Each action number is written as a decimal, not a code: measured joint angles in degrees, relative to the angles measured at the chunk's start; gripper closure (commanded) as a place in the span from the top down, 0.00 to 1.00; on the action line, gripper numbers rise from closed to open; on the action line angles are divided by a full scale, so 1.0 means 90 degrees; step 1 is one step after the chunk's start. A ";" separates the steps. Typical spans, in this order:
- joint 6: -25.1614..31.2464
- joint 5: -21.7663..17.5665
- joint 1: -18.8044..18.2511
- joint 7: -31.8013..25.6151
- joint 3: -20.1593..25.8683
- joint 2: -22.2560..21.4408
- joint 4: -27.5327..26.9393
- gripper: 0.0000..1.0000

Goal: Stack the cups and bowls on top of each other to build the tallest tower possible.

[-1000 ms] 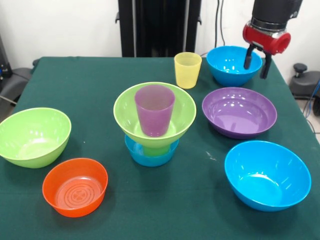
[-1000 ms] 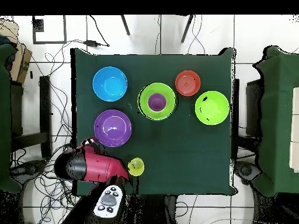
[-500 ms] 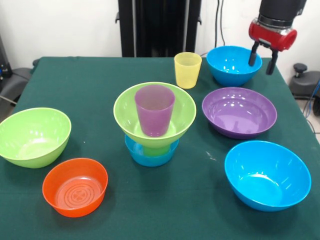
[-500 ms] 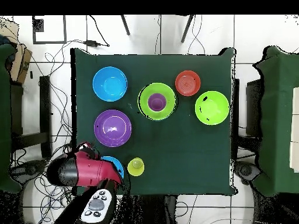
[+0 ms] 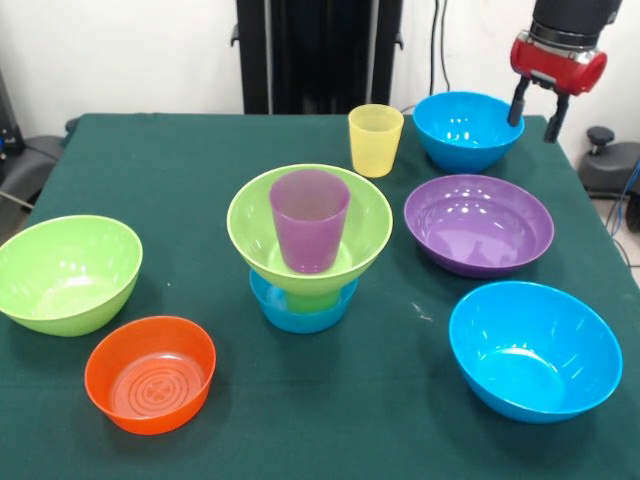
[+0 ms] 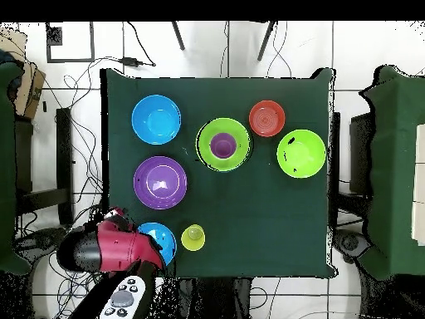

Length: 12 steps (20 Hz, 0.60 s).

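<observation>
The tower (image 5: 309,245) stands mid-table: a small blue bowl (image 5: 300,310), a green cup (image 5: 314,298) mostly hidden, a lime green bowl (image 5: 345,235), and a purple cup (image 5: 310,222) on top. It also shows in the overhead view (image 6: 223,145). The yellow cup (image 5: 375,140) stands behind it. My gripper (image 5: 534,110) is open and empty, hanging just beyond the right rim of the far blue bowl (image 5: 465,128), above table level. In the overhead view the red gripper head (image 6: 116,247) partly covers that bowl (image 6: 161,241).
A wide purple bowl (image 5: 478,223) and a second blue bowl (image 5: 533,348) sit on the right. A lime green bowl (image 5: 68,272) and a small orange bowl (image 5: 150,372) sit at the near left. The table's edge (image 5: 580,190) is close to my gripper.
My gripper has drawn back from over the far blue bowl's rim toward the table's corner, still open and empty. Bowls and cups have not moved.
</observation>
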 measured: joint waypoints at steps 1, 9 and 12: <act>0.0000 0.0001 0.0018 0.0000 -0.0022 0.0004 -0.0001 1.00; -0.0001 -0.0005 0.0156 0.0000 -0.0391 0.0240 -0.0004 1.00; -0.0001 -0.0047 0.0162 0.0000 -0.0528 0.0373 -0.0004 1.00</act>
